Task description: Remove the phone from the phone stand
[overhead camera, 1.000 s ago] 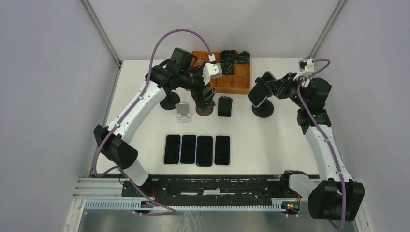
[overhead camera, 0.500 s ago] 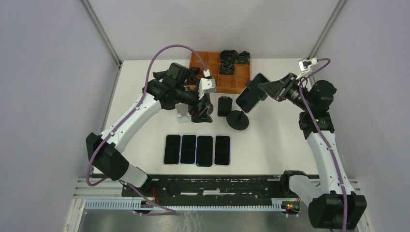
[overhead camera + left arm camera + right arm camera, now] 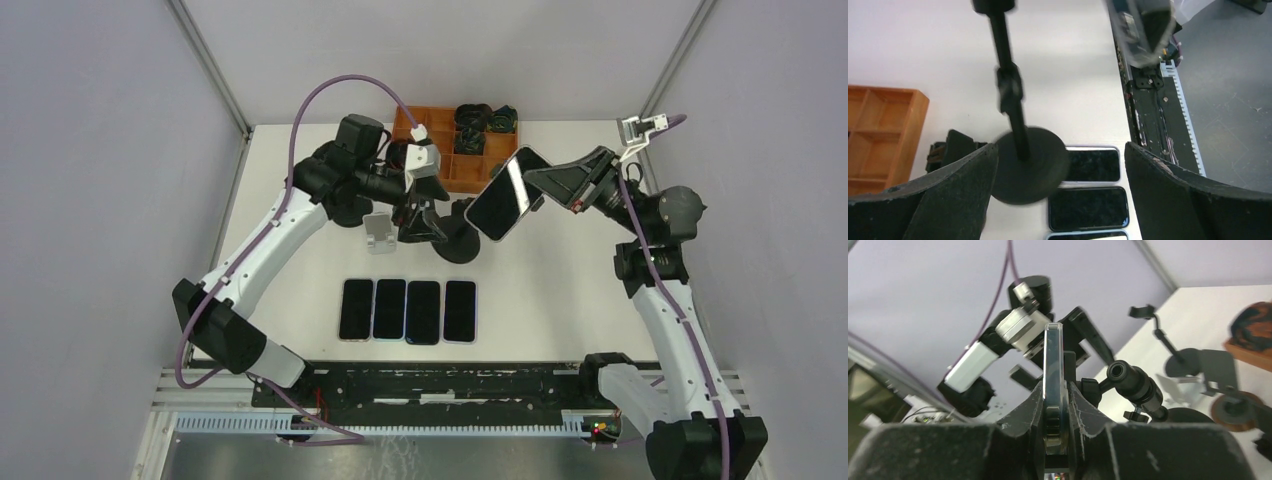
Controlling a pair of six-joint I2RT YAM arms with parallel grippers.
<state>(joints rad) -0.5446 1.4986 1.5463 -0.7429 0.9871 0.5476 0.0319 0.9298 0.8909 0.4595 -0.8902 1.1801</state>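
Four dark phones (image 3: pixel 408 310) lie side by side, orange tray (image 3: pixel 478 172) beyond.

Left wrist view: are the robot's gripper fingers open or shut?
Open. The left gripper has its fingers far apart, with the phone stand showing between them.

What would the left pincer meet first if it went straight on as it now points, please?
Probably the phone stand's round base, which sits between its open fingers; depth is hard to judge.
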